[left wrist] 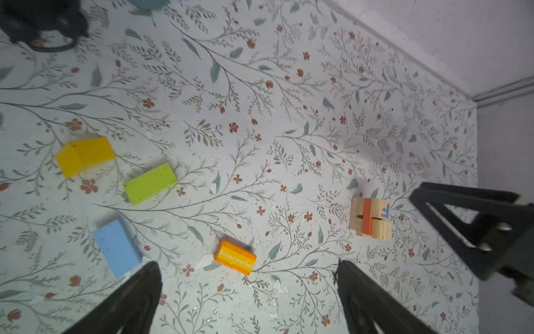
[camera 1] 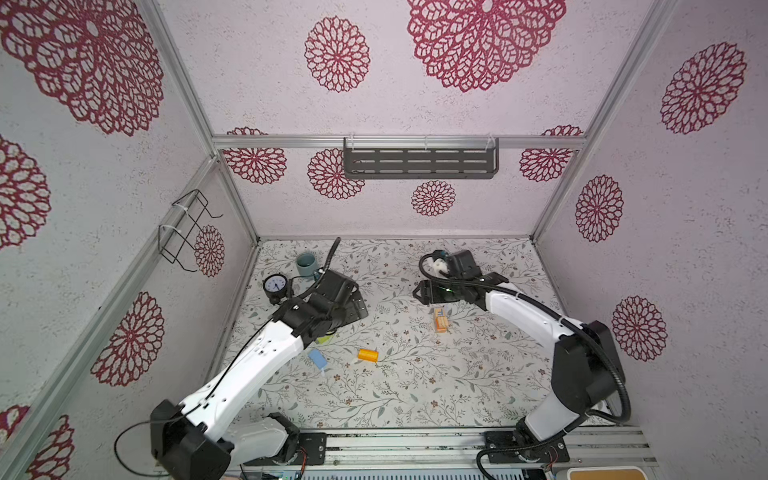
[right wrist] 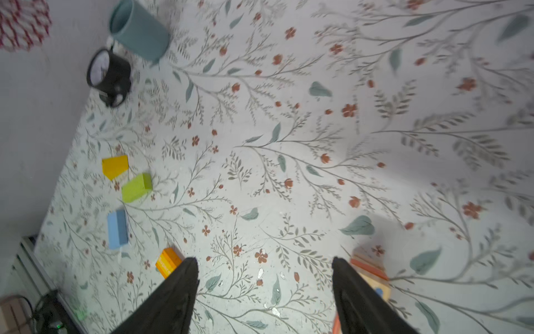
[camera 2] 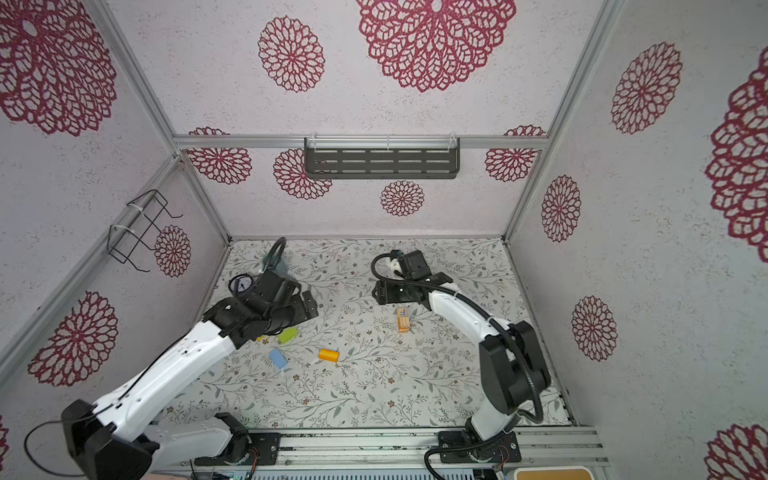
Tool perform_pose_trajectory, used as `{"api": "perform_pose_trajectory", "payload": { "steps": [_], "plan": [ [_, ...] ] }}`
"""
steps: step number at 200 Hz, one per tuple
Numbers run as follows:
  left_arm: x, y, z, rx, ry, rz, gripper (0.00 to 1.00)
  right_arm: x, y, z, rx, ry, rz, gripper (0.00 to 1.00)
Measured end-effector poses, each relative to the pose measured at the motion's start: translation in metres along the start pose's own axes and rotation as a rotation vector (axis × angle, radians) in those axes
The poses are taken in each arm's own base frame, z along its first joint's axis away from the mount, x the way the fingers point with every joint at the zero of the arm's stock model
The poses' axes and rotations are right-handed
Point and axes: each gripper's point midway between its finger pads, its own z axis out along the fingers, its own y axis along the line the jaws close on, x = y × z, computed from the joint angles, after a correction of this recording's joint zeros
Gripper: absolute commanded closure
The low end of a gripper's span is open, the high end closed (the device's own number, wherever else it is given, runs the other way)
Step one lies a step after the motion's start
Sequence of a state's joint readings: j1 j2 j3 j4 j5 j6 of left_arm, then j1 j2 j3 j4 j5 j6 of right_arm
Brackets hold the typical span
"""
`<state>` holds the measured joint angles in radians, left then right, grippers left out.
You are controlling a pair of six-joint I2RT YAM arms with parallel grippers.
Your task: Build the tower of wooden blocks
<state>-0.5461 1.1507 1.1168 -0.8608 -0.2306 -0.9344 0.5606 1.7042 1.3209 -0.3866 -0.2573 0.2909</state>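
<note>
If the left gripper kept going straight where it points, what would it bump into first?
Probably the orange block on the table: the wrist view shows it right ahead of the open left gripper. Depth is unclear, so bare table might come first.

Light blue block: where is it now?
In both top views the light blue block lies left of centre, between the left arm and the orange block.

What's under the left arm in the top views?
The green block pokes out from under the left arm, beside a sliver of the yellow block; the rest of the yellow one is covered there. The left wrist view shows both whole.
</note>
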Motion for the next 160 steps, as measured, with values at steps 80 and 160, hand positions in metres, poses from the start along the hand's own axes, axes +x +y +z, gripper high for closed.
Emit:
{"api": "perform_pose_trajectory", "payload": {
  "steps": [80,160],
  "plan": [
    [-0.009,0.076,-0.054,-0.025,-0.132,-0.115,0.03,0.076,0.103,0.08,-0.092,0.32,-0.352,0.26],
    [0.007,0.102,-0.041,-0.079,-0.077,-0.135,0.03,0.112,0.132,0.1,-0.098,0.378,-0.518,0.26]
  ]
}}
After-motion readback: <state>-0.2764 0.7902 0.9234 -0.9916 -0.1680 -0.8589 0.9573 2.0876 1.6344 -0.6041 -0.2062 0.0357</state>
